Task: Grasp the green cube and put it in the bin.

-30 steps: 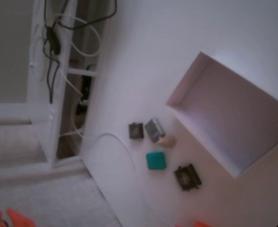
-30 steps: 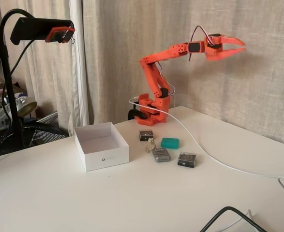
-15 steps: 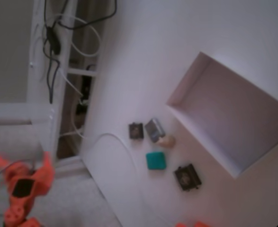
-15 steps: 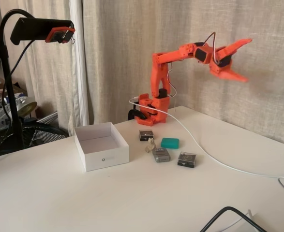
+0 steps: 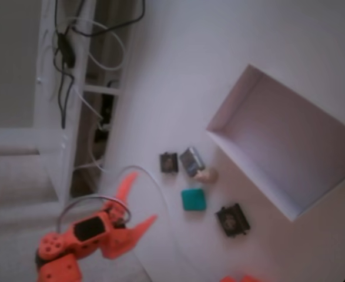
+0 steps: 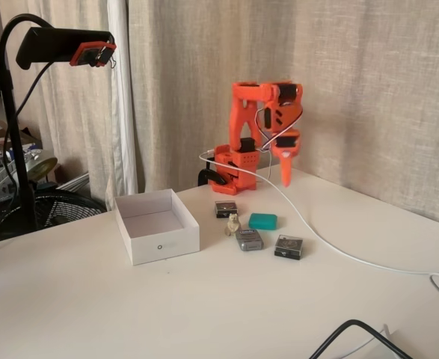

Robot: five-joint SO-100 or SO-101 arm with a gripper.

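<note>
The green cube lies on the white table among the small blocks, untouched. The bin, a white shallow box, stands empty beside the blocks; it is on the right in one fixed view and on the left in the other. My orange gripper hangs in the air pointing down, behind the cube near the arm's base. Its jaws are spread wide and hold nothing. It is apart from the cube.
Two dark square blocks, a grey-blue block and a small beige piece crowd the cube. A white cable runs across the table from the arm's base. A camera stand rises at the left.
The arm has folded down from its raised, outstretched pose. The gripper swung from high at the right to pointing down near the base, and it has come into the other fixed view.
</note>
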